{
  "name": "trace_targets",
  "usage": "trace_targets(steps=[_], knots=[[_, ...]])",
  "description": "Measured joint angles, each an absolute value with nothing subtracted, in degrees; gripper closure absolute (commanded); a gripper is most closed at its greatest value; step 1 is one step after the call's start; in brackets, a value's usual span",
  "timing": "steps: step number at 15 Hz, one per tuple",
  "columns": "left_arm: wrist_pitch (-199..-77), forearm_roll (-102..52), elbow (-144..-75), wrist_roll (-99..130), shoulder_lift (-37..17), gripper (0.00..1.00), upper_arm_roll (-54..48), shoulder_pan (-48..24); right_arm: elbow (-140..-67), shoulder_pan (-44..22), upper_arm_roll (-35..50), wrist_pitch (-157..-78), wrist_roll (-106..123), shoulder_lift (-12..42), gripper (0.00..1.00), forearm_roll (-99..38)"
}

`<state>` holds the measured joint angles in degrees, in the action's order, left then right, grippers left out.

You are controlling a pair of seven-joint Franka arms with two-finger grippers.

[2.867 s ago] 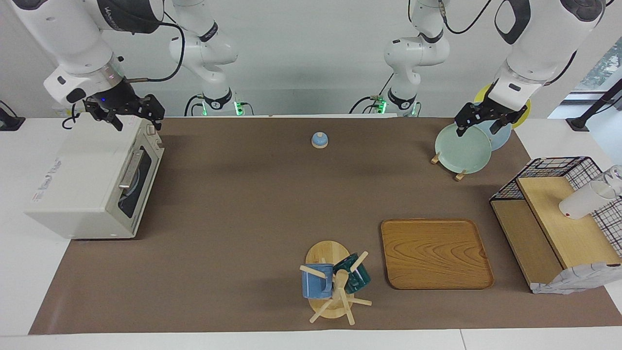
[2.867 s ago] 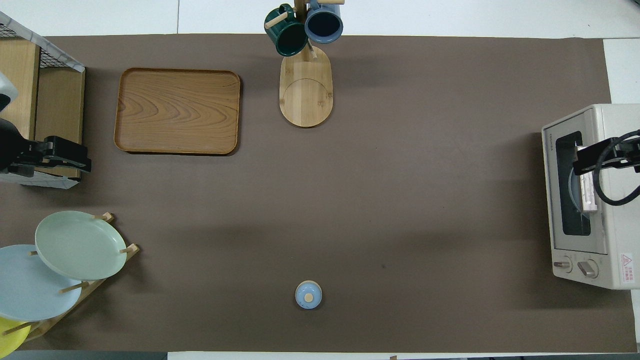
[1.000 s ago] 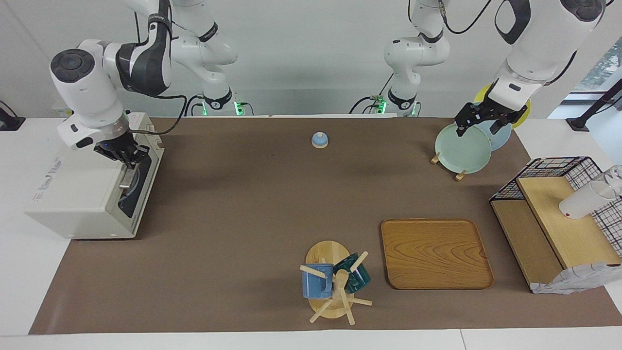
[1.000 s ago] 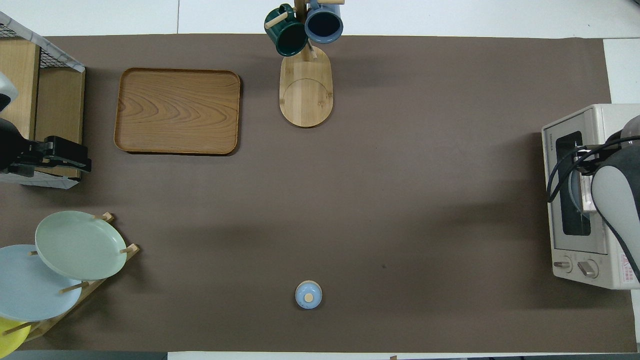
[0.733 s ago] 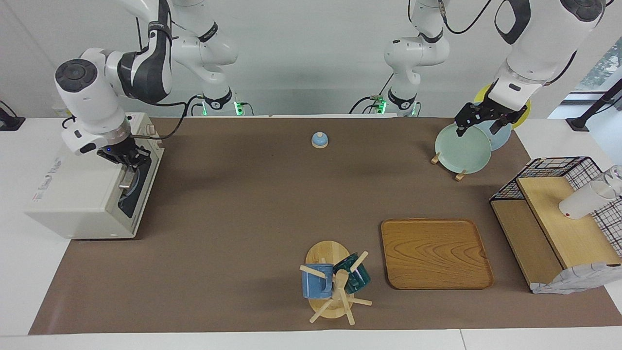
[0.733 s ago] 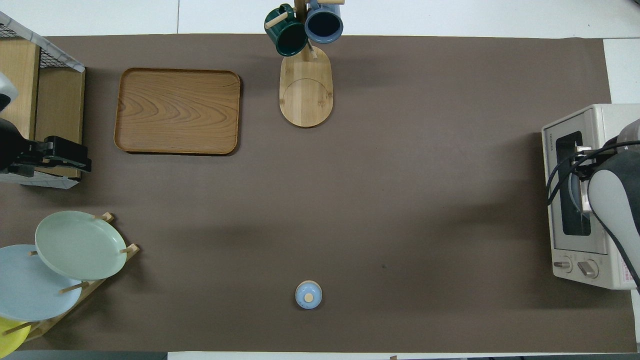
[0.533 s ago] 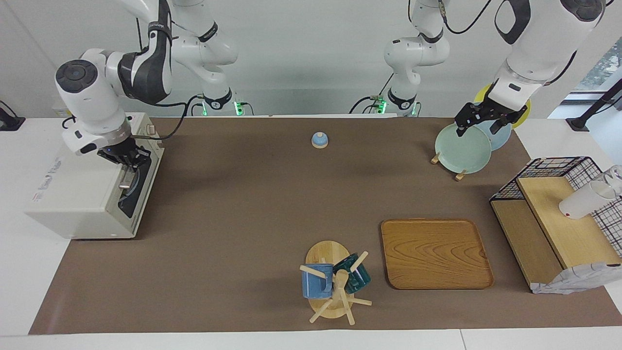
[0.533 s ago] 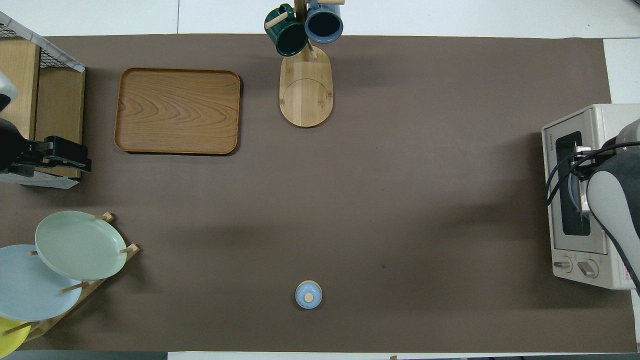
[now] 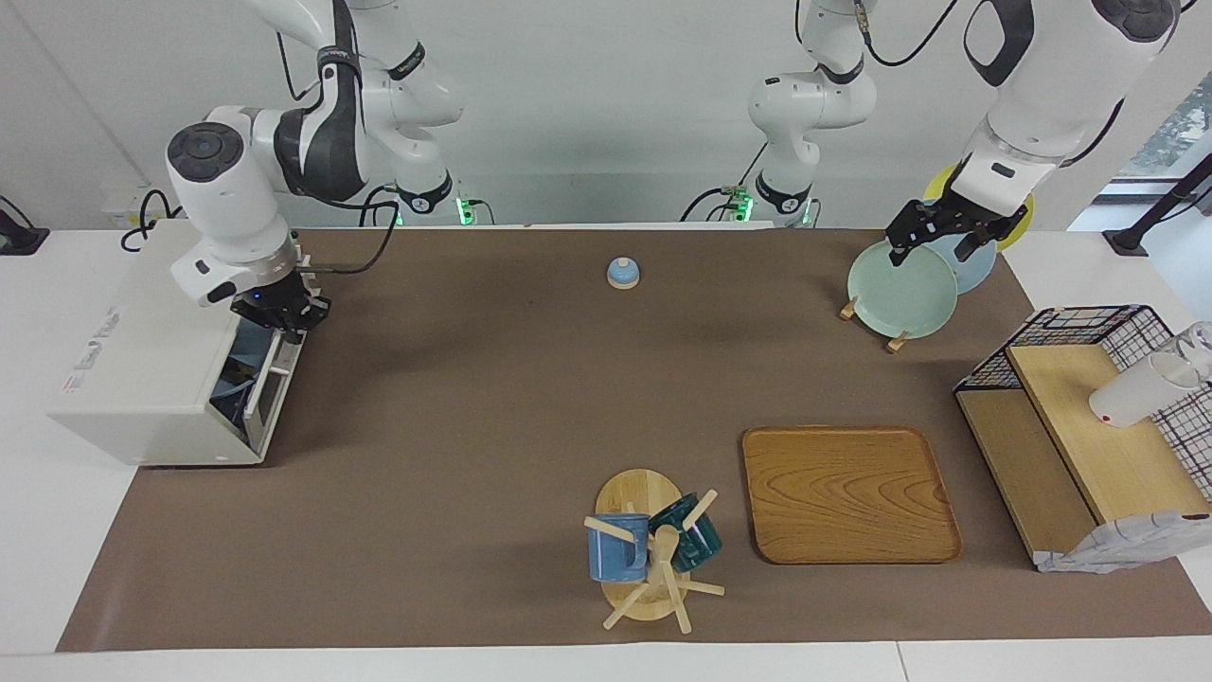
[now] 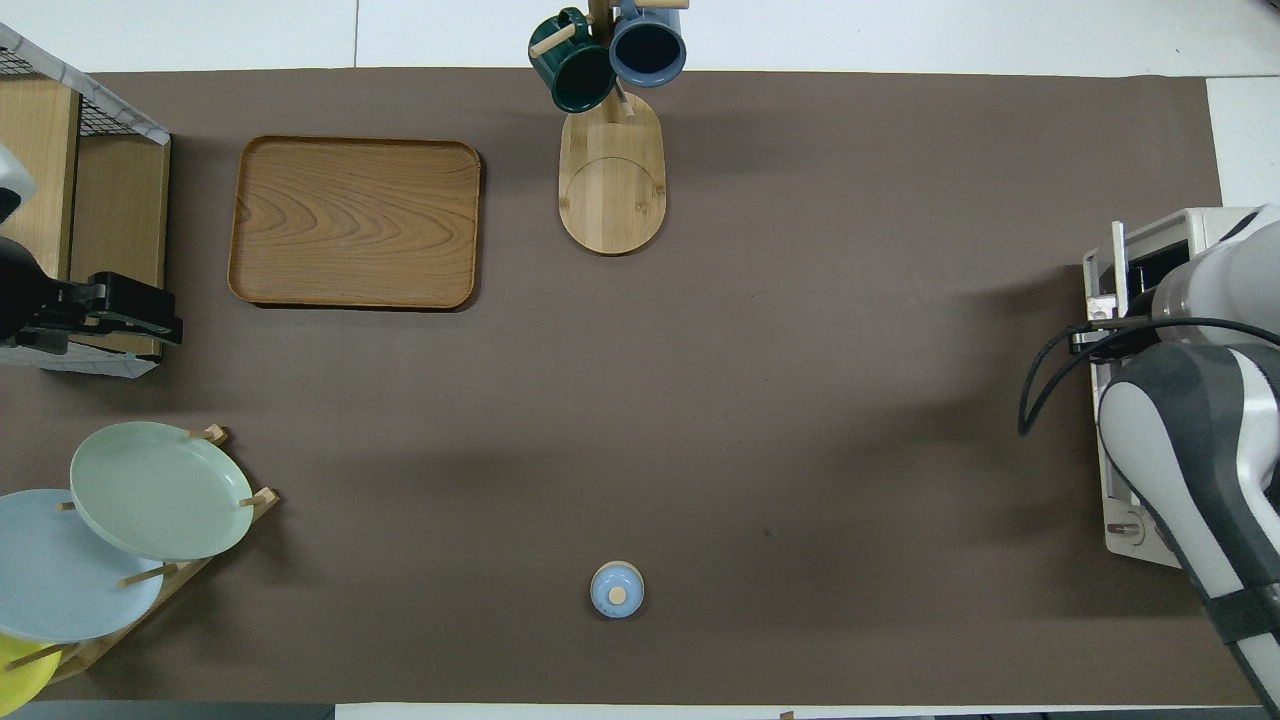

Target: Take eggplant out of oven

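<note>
Eggplant is hidden inside the oven (image 9: pixel 142 369), whose door stands partly open; the right gripper (image 9: pixel 284 317), jaws together, grips its handle. Left gripper (image 9: pixel 933 237), jaws apart, waits over plates (image 9: pixel 900 289).

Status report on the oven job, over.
Right claw shut on oven door handle, door part open. Left claw open over plates, waiting. Eggplant unseen.

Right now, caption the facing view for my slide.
Right gripper shut on the toaster oven door handle, door partly open; left gripper waits over the plate rack.
</note>
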<state>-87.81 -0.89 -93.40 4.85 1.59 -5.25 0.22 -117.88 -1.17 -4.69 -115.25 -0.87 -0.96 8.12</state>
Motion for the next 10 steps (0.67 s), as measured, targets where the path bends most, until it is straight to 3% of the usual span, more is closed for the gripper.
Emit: trace_targets(steps=[10], knots=[[-87.8,-0.9,-93.4,4.8,1.6,0.0,-5.2,0.2,-126.1,-4.4,-3.5,-130.5,-4.1,4.5,1.0,2.0]])
